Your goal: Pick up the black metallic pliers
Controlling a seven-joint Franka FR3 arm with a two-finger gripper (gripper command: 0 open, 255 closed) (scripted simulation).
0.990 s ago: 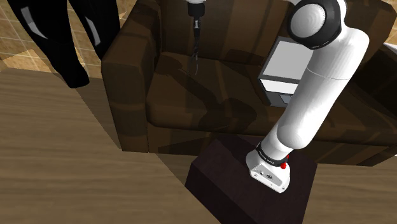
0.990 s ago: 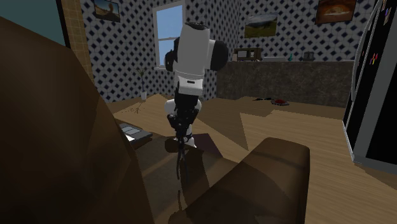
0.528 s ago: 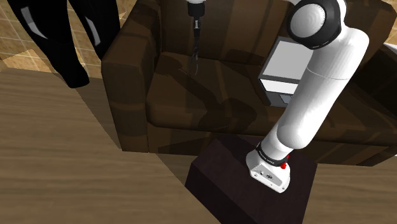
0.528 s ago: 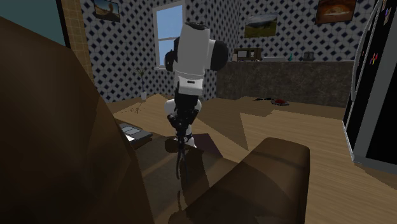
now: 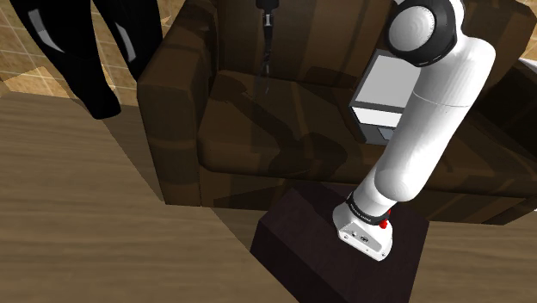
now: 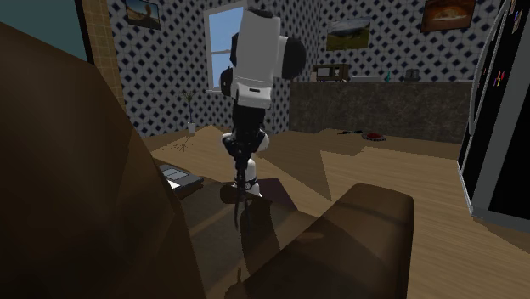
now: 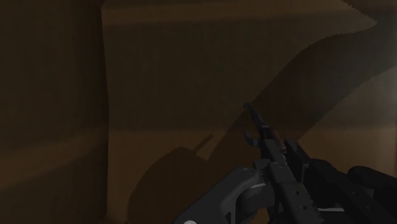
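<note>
The black pliers [image 5: 268, 53] hang upright above the brown sofa's seat [image 5: 258, 129], clear of the cushion, with their shadow on it below. My gripper [image 5: 268, 9] is at the shoulder view's top edge, shut on the pliers' upper end. In the second exterior view the gripper [image 6: 243, 172] points down and the pliers [image 6: 239, 209] dangle beneath it over the seat. In the wrist view the pliers [image 7: 263, 132] stick out beyond the gripper [image 7: 283, 179], clasped between its fingers, with the dim brown cushion behind them.
A grey laptop lies on the seat toward the shoulder view's right, partly behind my arm. Sofa armrests [image 6: 365, 221] flank the seat. Black legs [image 5: 112, 43] stand on the floor at the upper left. My dark stand [image 5: 301, 250] sits before the sofa.
The gripper has risen with the pliers in it; the pliers now hang higher above the seat. The upper arm has lifted a little.
</note>
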